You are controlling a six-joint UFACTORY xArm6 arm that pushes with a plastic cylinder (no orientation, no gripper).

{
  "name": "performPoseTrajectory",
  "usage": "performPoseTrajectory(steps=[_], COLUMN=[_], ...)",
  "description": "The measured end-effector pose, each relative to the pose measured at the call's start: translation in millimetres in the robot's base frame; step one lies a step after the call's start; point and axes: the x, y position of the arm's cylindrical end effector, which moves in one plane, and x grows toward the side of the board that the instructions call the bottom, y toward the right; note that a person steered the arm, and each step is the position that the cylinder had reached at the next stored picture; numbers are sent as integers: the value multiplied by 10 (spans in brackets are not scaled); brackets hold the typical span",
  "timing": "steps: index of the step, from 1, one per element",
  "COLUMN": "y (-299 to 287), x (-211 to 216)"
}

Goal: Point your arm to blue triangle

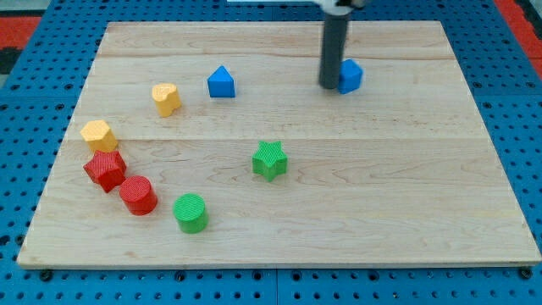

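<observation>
No jaws here, only my tip (329, 85), planted near the table's (406, 212) far edge, touching the left side of a blue block (351, 75). Blue triangle (221, 82) well off toward the left edge, same far strip. Likely a straight leftward slide.

My tip (329, 85) sits near the board's (406, 195) top edge, touching the left side of a blue block (351, 75) whose shape I can't make out. The blue triangle (221, 82) lies well apart to the view's left. Beyond it are a yellow heart (166, 98) and yellow hexagon (98, 135). Lower left: red star (104, 169), red cylinder (137, 195), green cylinder (190, 212). A green star (269, 159) sits mid-board.
</observation>
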Motion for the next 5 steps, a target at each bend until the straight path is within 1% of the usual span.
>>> performPoseTrajectory(steps=[1, 2, 3, 4, 5], y=[357, -454, -1279, -1440, -1437], x=[-119, 258, 394, 314, -54])
